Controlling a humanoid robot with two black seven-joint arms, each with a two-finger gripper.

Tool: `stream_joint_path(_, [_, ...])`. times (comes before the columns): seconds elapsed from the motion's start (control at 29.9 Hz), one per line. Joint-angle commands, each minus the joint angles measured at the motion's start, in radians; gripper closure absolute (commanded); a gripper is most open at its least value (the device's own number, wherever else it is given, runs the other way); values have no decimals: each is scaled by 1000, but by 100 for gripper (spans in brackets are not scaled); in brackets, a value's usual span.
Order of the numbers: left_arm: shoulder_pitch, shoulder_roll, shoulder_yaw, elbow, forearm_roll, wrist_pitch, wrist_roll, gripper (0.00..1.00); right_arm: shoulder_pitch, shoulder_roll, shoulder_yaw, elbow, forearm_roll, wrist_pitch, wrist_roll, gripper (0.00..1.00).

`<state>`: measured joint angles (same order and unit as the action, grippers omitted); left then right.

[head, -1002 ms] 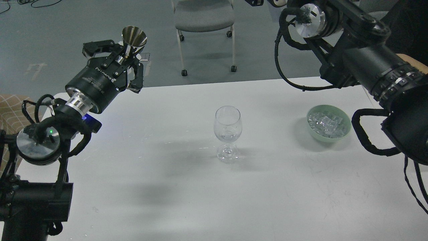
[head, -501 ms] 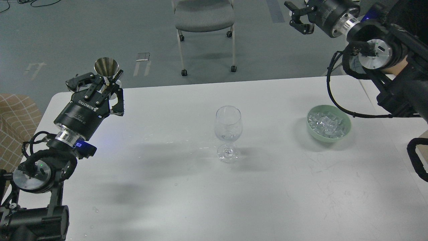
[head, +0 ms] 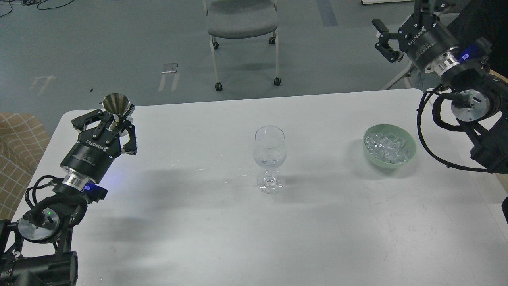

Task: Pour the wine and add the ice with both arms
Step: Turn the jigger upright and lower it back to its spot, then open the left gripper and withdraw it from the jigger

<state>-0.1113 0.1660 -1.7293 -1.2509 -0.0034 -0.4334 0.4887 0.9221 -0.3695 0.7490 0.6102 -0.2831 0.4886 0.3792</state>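
A clear, empty-looking wine glass (head: 270, 157) stands upright at the table's middle. A pale green bowl (head: 408, 154) holding a pile of clear ice cubes (head: 387, 143) sits to its right. My left gripper (head: 115, 122) is over the table's far left corner, shut on the stem of a steel cone-shaped cup (head: 116, 104) held mouth up. My right gripper (head: 399, 18) is open and empty, raised beyond the table's far right corner, well above and behind the bowl.
The white table (head: 254, 238) carries only the glass and the bowl. A grey wheeled chair (head: 242, 20) stands on the floor behind the table. A tan checked seat (head: 16, 139) is at the left edge.
My left gripper has come down and drawn back to the left with the steel cup. My right arm has swung right, bringing its open gripper into view at the top right.
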Motion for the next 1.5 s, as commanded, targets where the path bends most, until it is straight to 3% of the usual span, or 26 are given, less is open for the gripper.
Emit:
stream_joint_path(0.0, [4, 0, -1, 4, -1, -2, 0, 90, 0, 14, 0, -6, -24, 0, 9, 0])
stream_joint_path(0.67, [79, -19, -1, 113, 16, -19, 0, 87, -2, 35, -8, -3, -30, 0, 7, 0])
stream_joint_path(1.04, [79, -20, 10, 194, 49, -19, 0, 77, -3, 35, -11, -4, -31, 0, 6, 0])
stream_joint_path(1.1, [76, -20, 13, 218, 52, -19, 0, 64, -3, 35, -13, -3, -31, 0, 6, 0])
stream_joint_path(1.47, [73, -19, 16, 246, 56, -19, 0, 64, -9, 34, -13, -3, -31, 0, 6, 0])
